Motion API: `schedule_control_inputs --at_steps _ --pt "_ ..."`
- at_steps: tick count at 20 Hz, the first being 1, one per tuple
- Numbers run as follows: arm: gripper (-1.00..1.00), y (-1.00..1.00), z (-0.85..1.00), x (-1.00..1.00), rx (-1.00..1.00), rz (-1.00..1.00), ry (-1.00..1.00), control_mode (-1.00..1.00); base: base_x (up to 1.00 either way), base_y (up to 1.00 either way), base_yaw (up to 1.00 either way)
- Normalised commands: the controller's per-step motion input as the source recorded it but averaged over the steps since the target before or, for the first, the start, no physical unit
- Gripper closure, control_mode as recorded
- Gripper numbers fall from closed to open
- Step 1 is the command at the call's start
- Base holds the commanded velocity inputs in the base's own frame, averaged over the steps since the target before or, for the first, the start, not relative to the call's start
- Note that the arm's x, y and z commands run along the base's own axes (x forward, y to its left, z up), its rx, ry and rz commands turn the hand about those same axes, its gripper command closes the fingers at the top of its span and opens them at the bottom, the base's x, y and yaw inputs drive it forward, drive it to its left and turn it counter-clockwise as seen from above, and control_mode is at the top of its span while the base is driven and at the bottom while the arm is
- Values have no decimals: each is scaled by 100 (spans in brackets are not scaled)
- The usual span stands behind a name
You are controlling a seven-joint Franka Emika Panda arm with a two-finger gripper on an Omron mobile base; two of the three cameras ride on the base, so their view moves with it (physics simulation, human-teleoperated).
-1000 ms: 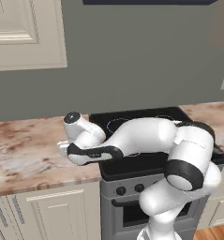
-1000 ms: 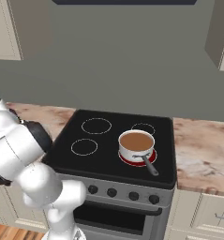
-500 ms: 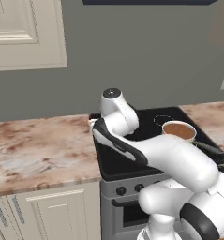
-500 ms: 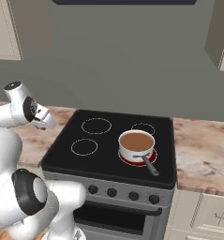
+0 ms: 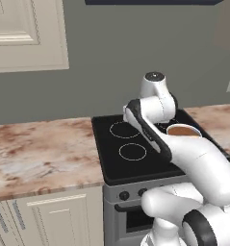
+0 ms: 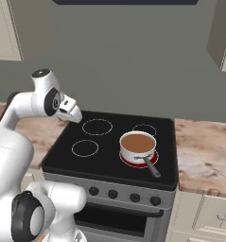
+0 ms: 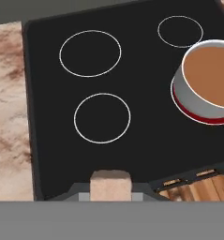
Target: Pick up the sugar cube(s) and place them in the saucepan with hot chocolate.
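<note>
Tan sugar cube point(image 7: 110, 183) sits pinched between the closed-in tips of the gripper point(image 7: 110, 194) at the bottom centre of the hand view. The saucepan point(image 7: 208, 82) of brown liquid lies toward the upper right, on the stove's point(image 7: 108, 70) right-hand burner, apart from the hand.

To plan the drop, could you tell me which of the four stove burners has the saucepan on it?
The front right burner, the only one glowing red: the saucepan of brown liquid covers it, handle pointing forward. The other three rings are bare white outlines on the black stovetop.
</note>
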Motion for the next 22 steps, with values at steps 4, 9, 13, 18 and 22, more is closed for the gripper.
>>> schedule_control_inputs --at_steps 4,9,13,18,22 --pt "100 -100 31 12 0 -12 12 -100 0 0 0" --pt "100 -100 7 13 0 -16 20 -100 0 0 0" --pt "100 -100 -39 47 6 -10 28 -100 0 0 0" --pt "100 -99 -37 26 6 -12 12 -100 0 0 0" --pt "100 -64 -24 28 8 -4 0 -100 0 0 0"
